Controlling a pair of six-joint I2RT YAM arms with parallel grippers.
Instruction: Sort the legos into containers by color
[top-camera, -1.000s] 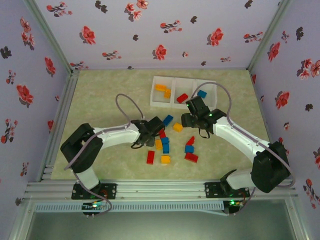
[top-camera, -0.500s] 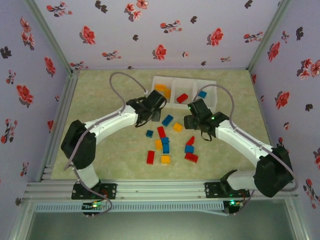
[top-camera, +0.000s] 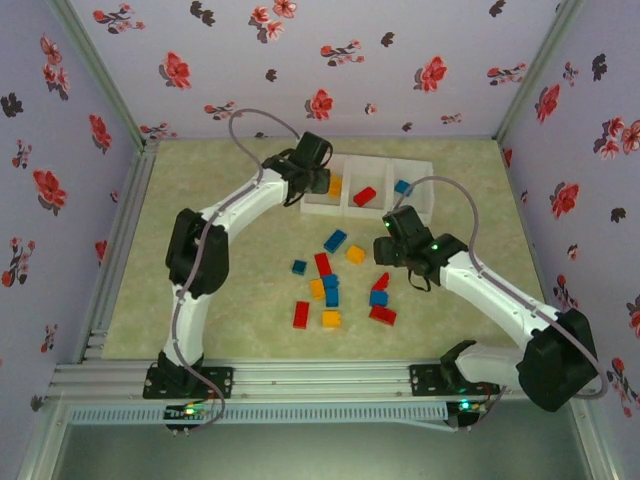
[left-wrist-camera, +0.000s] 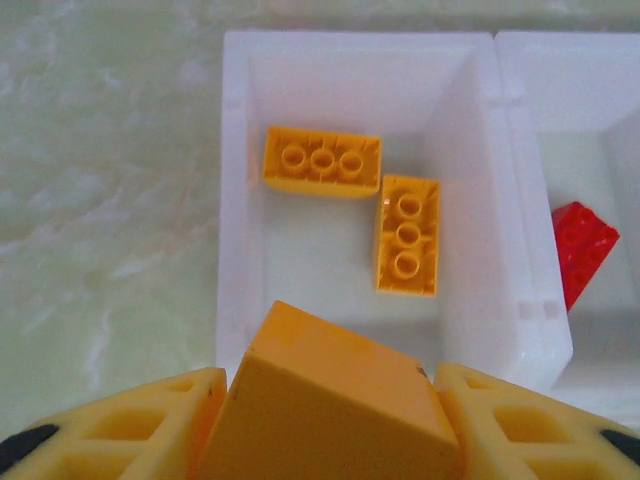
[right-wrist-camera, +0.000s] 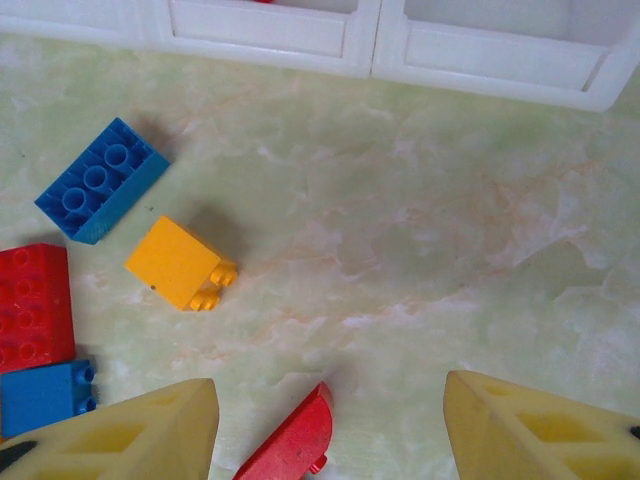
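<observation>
**Top external view**
- Tabletop (top-camera: 185, 198): pale green, marbled.
- Tray (top-camera: 345, 209): white, 3 compartments in a row, at the far end of the tabletop.
- Tray contents: orange-yellow legos (top-camera: 335, 186) in the left compartment, 1 red lego (top-camera: 364, 196) in the middle, 1 blue lego (top-camera: 402, 187) in the right.
- Left claw (top-camera: 316, 178): above the tray's left compartment. Its grip cannot be told from here.
- Right claw (top-camera: 386, 252): on the near side of the tray, below its right compartment.
- Loose legos (top-camera: 330, 290): about 11 in red, blue and orange-yellow, scattered on the near side of the tray, none touching it.

**Left wrist view**
- Left claw (left-wrist-camera: 330, 415): pinching 1 orange-yellow brick (left-wrist-camera: 340, 385) between both fingers (left-wrist-camera: 130, 430), above the near wall of the tray's (left-wrist-camera: 232, 200) left compartment.
- Inside that compartment: 2 orange-yellow legos, upside down, 1 (left-wrist-camera: 321, 162) toward the far wall and 1 (left-wrist-camera: 407, 235) along the right wall, close at a corner.
- Middle compartment: 1 red lego (left-wrist-camera: 582, 245), partly in view.

**Right wrist view**
- Right claw (right-wrist-camera: 330, 430): fingers (right-wrist-camera: 120, 435) spread wide, pinching nothing.
- Red lego (right-wrist-camera: 290, 448): on the tabletop between the fingers, on the near side of the tray (right-wrist-camera: 270, 35).
- Also on the near side of the tray: a blue lego (right-wrist-camera: 100, 192), upside down. Just beside it is an orange-yellow lego (right-wrist-camera: 180, 262) on its side. A second red lego (right-wrist-camera: 30, 310) has a small blue one (right-wrist-camera: 40, 395) against its near edge.
</observation>
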